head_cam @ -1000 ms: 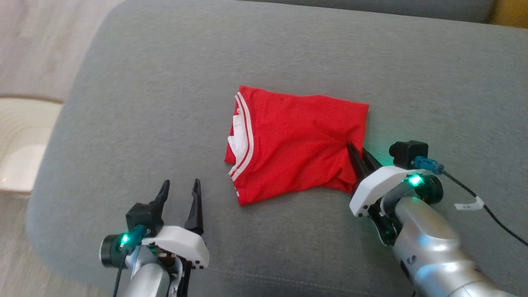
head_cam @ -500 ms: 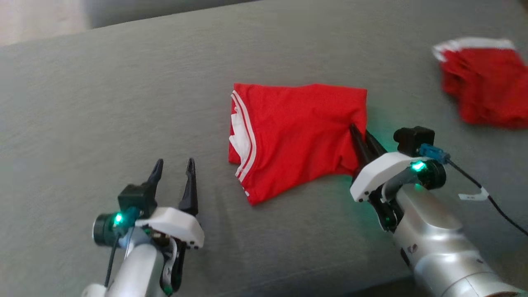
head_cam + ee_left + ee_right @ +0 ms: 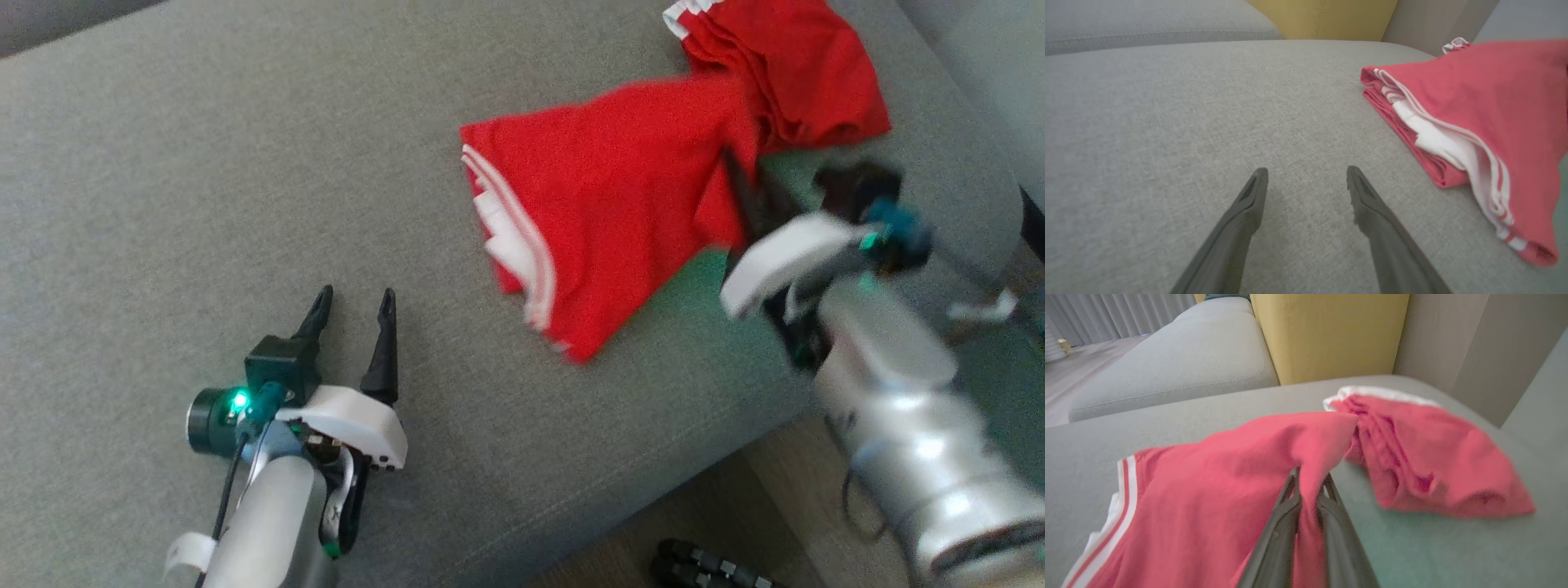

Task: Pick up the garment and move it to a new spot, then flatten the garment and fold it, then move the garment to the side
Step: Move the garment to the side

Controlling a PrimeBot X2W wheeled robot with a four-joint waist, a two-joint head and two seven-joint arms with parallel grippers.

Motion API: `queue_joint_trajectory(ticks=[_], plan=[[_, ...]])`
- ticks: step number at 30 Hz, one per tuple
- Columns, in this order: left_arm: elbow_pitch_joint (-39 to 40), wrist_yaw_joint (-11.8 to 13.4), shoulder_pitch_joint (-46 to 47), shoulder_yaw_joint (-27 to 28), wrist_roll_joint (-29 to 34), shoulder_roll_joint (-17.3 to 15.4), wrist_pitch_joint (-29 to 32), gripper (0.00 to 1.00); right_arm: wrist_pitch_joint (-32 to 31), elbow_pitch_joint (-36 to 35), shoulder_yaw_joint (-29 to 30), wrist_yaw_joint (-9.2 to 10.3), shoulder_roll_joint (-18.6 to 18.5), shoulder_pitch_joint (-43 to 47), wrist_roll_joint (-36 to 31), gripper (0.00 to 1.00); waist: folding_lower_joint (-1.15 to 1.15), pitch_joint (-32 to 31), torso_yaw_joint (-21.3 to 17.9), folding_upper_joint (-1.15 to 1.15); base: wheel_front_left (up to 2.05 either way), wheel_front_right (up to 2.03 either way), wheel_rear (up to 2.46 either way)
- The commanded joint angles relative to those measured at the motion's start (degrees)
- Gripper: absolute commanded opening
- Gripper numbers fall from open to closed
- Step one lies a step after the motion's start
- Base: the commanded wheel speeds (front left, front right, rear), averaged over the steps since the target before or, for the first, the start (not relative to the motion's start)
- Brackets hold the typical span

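The garment [image 3: 620,196] is already lying in a folded packet, so the step in hand appears to be the last one: shifting it to the side. The right claw [image 3: 1310,486] is closing tight on the packet's right edge, with red cloth bunching between its two dark fingers and rising into a small peak there. The left claw [image 3: 356,304] is hovering with its fingers spread wide and holding nothing, above the near left of the grey sofa seat [image 3: 204,163] and well apart from the cloth.

The garment is sitting at the middle right of the seat. Its left side seems to be resting on the cushion, while the pinched right side is lifting. The near corner is hanging loose and pointing toward the seat's near edge. A second red piece [image 3: 800,73] is lying crumpled at the far right, close against the garment's far right corner. Whether the two are touching cannot be told.

The garment is bright red, thin and soft, with white stripes [image 3: 522,237] running along its layered left edge, where several white-lined layers are showing.

The next move is probably calling for a low, steady drag or carry to the right, a set-down short of the other red piece, and then a release. With one edge alone being held, the layers are likely to slide apart.
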State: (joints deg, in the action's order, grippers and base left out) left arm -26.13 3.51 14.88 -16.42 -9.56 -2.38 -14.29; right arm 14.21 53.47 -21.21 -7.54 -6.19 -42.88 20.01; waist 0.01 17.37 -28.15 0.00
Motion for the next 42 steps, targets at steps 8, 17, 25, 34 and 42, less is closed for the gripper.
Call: queue_joint_trajectory(ticks=[8,17,25,34,42], plan=[[1.2,-0.18,2.09,0.53,0.75,-0.5,-0.71,1.0,0.78,5.98,10.99,0.05,-7.36,-12.24,-5.23,0.0,-0.01,2.35,4.83,0.0,0.0,0.0,0.0],[1.77,0.85,1.7,1.96,0.15,-0.5,-0.71,1.0,0.78,9.53,24.86,0.05,-13.65,-15.81,-17.25,1.0,-0.01,2.82,9.93,0.0,0.0,0.0,0.0],[2.95,1.99,0.75,3.99,-0.23,-0.5,-0.71,1.0,0.79,-2.5,28.77,0.05,-5.68,-9.1,-23.6,1.0,-0.01,0.48,11.63,0.0,0.0,0.0,0.0],[4.38,3.53,-0.9,5.78,-0.67,-0.5,-0.71,1.0,0.79,-12.52,24.09,0.05,1.52,1.77,-20.19,1.0,-0.01,-2.62,15.54,0.0,0.0,0.0,0.0],[4.97,4.93,-4.29,8.62,-1.04,-0.5,-0.71,1.0,0.79,-15.44,21.08,0.05,3.21,11.3,-17.25,1.0,-0.01,-6.9,20.13,0.0,0.0,0.0,0.0]])
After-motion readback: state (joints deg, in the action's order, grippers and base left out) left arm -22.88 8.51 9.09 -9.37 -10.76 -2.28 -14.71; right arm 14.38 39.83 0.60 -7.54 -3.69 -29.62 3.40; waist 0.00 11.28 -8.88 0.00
